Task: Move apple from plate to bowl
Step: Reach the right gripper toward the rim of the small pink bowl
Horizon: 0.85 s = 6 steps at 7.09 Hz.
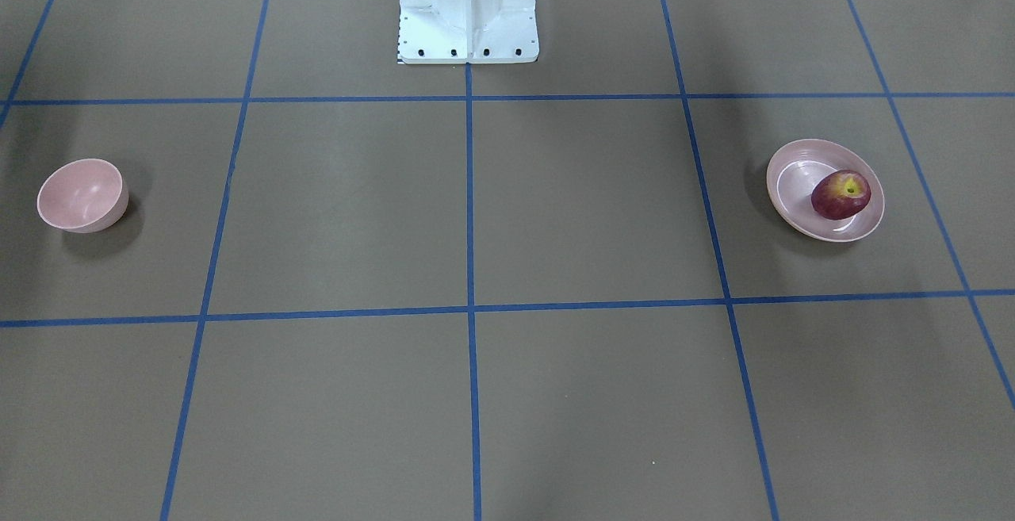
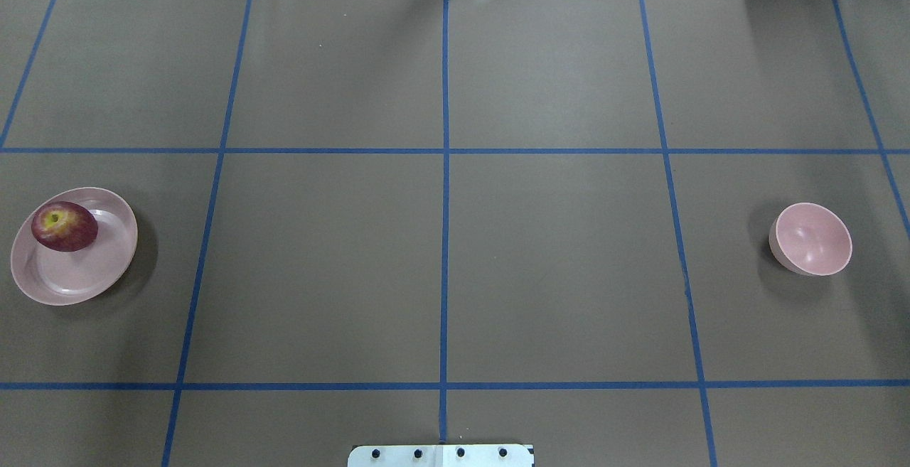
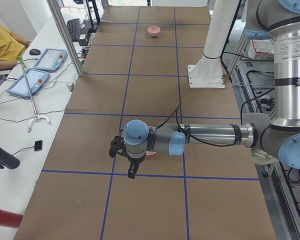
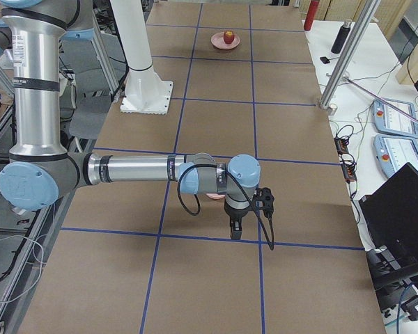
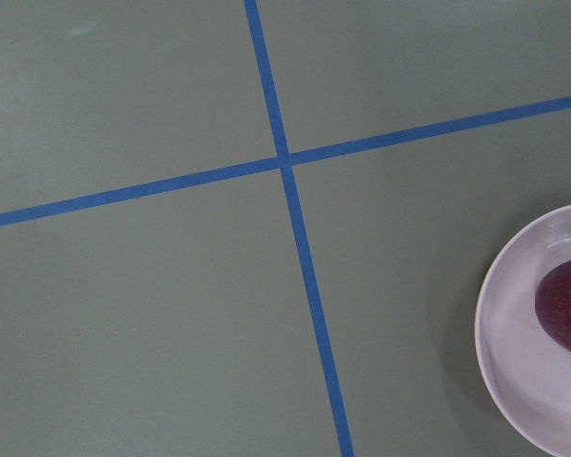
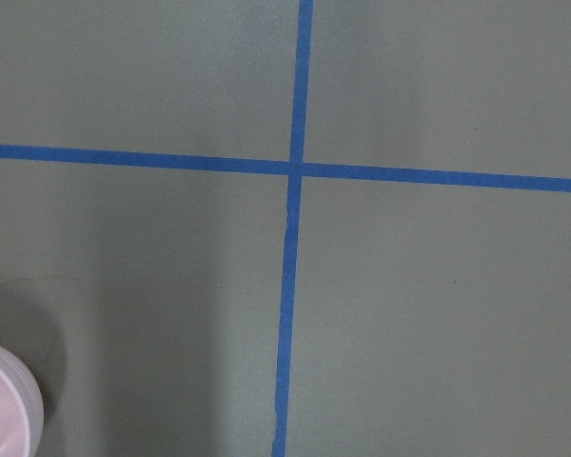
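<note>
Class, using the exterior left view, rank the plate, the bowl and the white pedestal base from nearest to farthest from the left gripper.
1. plate: at the near end of the table, almost directly under the left gripper.
2. white pedestal base: mid-table, on the robot's side.
3. bowl: at the far end of the table.

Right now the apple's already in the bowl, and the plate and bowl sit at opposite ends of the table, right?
Not quite. The apple lies on the plate, not in the bowl, which is empty; the overhead exterior view shows it. The plate and bowl do sit at opposite ends of the table.
</note>
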Each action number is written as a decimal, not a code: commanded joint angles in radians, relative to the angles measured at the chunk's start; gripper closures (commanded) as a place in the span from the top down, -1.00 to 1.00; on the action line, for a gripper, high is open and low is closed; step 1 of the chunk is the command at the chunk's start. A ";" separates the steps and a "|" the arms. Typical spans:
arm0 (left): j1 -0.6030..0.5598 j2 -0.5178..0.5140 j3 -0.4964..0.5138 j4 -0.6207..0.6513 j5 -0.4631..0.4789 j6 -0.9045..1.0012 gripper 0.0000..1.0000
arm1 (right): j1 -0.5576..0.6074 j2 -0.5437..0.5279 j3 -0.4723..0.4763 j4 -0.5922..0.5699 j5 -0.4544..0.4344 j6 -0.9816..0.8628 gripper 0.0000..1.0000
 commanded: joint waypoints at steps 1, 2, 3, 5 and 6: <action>0.002 -0.013 -0.004 0.041 -0.006 -0.011 0.96 | 0.000 0.005 0.000 0.000 0.000 0.000 1.00; 0.002 -0.006 -0.038 0.040 -0.008 -0.006 0.96 | 0.000 0.008 0.003 0.002 0.000 -0.001 1.00; 0.002 -0.005 -0.064 0.044 -0.006 -0.006 0.96 | -0.002 0.011 0.048 0.002 0.014 0.000 1.00; 0.002 0.001 -0.065 0.040 -0.008 -0.005 0.96 | -0.058 0.023 0.131 -0.002 0.182 0.002 1.00; 0.004 0.001 -0.059 0.038 -0.006 -0.006 0.96 | -0.114 0.025 0.134 0.001 0.227 0.085 1.00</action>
